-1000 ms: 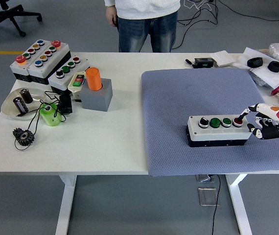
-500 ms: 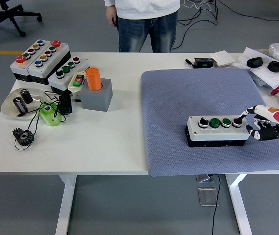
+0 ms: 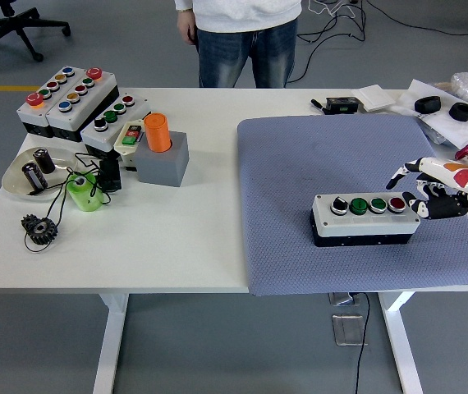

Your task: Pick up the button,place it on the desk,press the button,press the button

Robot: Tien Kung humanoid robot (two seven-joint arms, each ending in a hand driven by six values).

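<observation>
A white-topped button box (image 3: pixel 365 219) with a black base lies on the grey-blue mat (image 3: pixel 332 156), right of centre. It carries a black selector knob, two green buttons and a red button (image 3: pixel 396 204) at its right end. My right hand (image 3: pixel 429 193) hovers just right of and a little above the box's right end. Its index finger (image 3: pixel 404 172) points left and the other fingers are curled. It holds nothing and is clear of the red button. My left hand is out of view.
Other button boxes (image 3: pixel 70 98) stand at the far left with an orange cylinder (image 3: pixel 157 131) on a grey block, a bowl (image 3: pixel 29 174), a green part and a gear. Black and white items lie far right. A person (image 3: pixel 238 33) stands at the far side.
My right hand's finger was on the red button. It has lifted off and moved up and toward the far side. The box has shifted very slightly left.
</observation>
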